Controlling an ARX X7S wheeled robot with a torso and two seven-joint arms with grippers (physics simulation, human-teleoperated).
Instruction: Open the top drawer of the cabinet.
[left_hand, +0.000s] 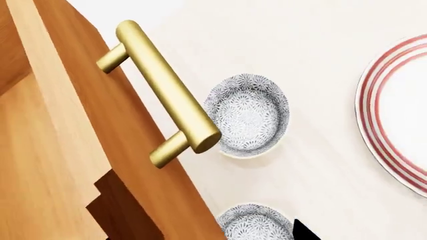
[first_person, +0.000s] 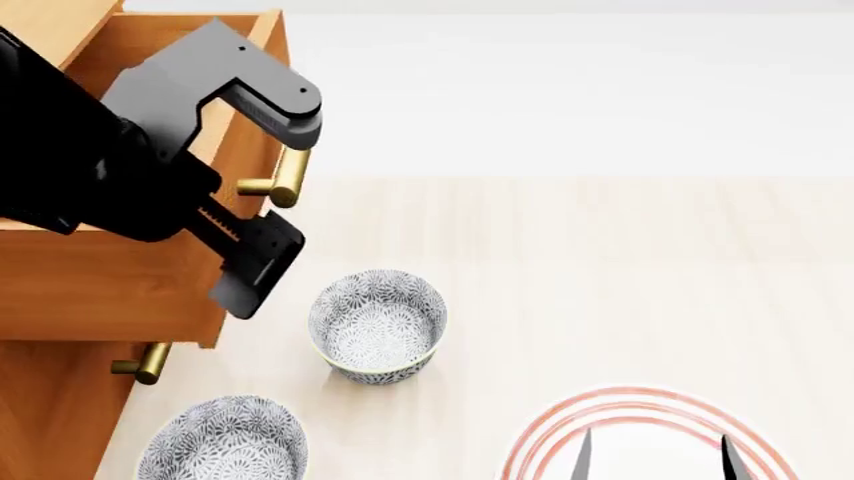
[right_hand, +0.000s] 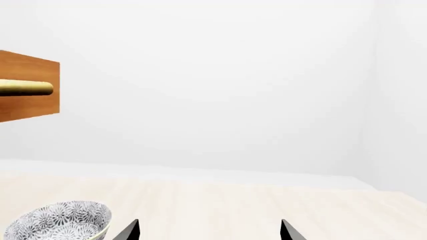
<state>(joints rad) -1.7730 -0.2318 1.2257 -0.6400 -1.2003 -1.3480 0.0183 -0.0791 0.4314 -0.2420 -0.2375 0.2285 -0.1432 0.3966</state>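
Observation:
The cabinet (first_person: 54, 420) stands at the left of the head view. Its top drawer (first_person: 120, 285) stands pulled out past the drawer below, with lighter wood showing inside. Its brass bar handle (first_person: 287, 178) is free. My left gripper (first_person: 274, 205) is open, one finger on each side of the handle along its length, touching nothing. In the left wrist view the handle (left_hand: 163, 87) is close and both black fingertips show. My right gripper (first_person: 657, 458) is open and empty over the plate; it also shows in the right wrist view (right_hand: 209, 231).
Two patterned bowls (first_person: 378, 322) (first_person: 223, 440) sit on the table in front of the cabinet. A red-ringed white plate (first_person: 641, 425) lies at the front right. The lower drawer's brass handle (first_person: 147, 362) sticks out below the open drawer.

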